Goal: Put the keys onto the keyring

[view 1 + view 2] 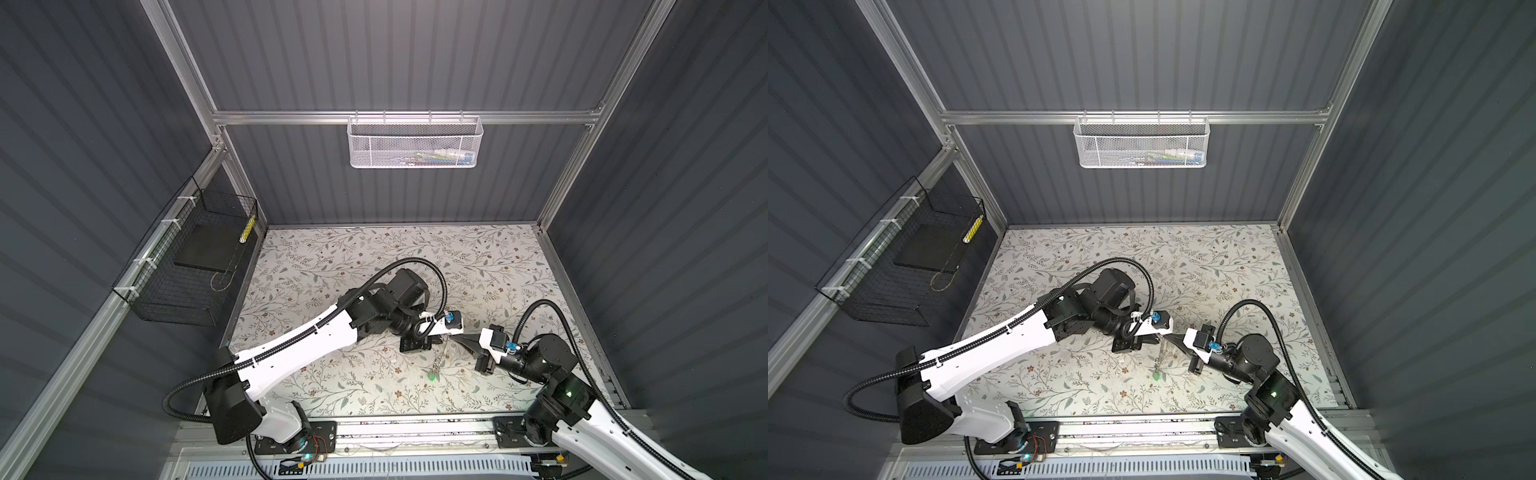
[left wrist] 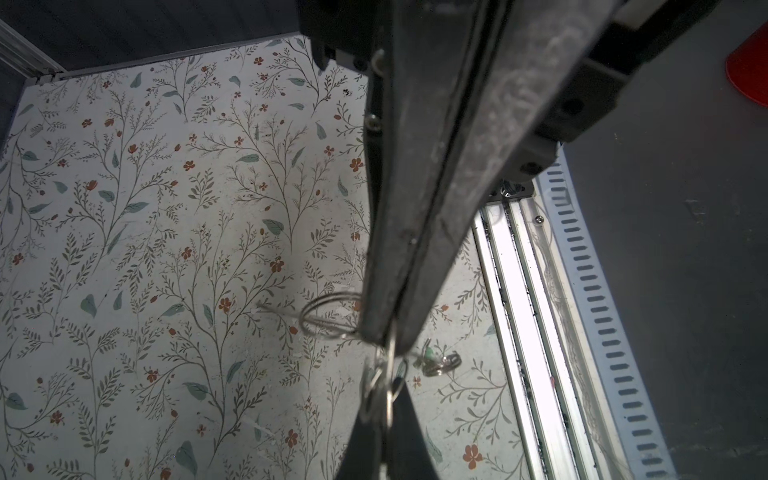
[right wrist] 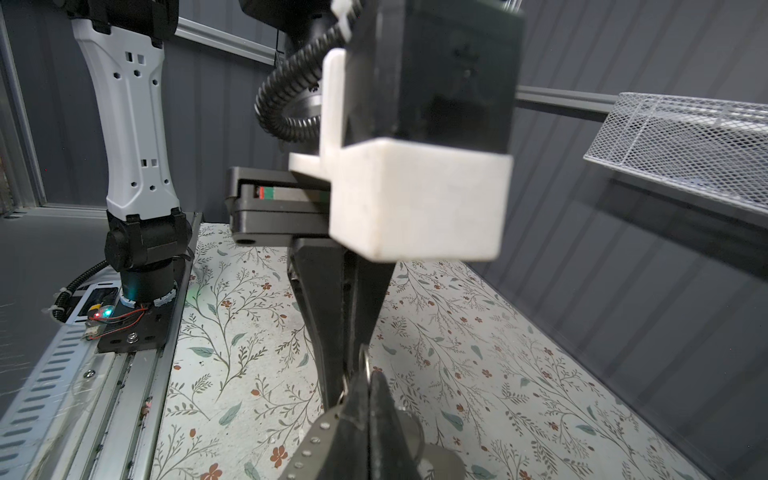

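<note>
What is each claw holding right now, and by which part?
Left claw and right claw, both shut, pinch small wire rings by the rim, tip to tip.

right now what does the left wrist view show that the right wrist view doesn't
Only left wrist: the green-tagged key hanging below the claws. Only right wrist: the white mesh basket, the left arm's base, and the flat key with its row of holes beside the right claw. Both: the shut left claw pinching metal rings, tip to tip with the right claw.
</note>
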{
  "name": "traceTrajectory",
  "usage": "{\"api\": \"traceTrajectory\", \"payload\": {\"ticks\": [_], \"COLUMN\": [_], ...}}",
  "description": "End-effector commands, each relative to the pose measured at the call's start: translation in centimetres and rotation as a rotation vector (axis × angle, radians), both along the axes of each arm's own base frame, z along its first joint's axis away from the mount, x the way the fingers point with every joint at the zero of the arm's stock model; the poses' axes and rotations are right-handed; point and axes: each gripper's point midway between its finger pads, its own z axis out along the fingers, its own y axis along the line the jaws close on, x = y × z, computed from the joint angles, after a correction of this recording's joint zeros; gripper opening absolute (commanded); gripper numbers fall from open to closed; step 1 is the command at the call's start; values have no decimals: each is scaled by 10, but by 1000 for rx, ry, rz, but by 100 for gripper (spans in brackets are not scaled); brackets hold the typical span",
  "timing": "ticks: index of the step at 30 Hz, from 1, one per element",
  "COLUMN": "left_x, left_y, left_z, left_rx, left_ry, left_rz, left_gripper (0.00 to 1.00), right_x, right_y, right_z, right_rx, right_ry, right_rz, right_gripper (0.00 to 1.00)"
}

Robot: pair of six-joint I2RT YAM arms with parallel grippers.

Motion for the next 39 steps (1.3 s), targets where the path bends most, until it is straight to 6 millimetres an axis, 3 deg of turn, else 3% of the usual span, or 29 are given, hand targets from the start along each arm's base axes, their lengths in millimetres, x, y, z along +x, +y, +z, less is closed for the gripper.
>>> {"api": "traceTrajectory", "payload": {"ticks": [1,4,7,11,20,33,39], "left_x": [-5,0,9,13,9,3,3], "left_y": [-6,-6,2,13,16,2,-3], "left_z": [4,10,15,26,54,48,48], "left_rx": [-36,-70,-103,-160,-290,-292,-300], "left_ry": [34,13,-30,-74,-136,-83,-80], "left_rz": [-30,7,79,134,116,49,33], "left_gripper": [0,3,28,35,30,21,8], "right_x": [-1,0,0,0,0,-3,-3], "right_y": [-1,-1,-1,-1,2,5,7], "right_z": [17,15,14,13,15,18,18], "right_rx": [59,61,57,55,61,66,64], "right_ry": [-44,-40,-36,-32,-27,-26,-20], "right_rz": [4,3,4,7,30,57,71], "right_gripper": [0,0,0,0,0,0,0]}}
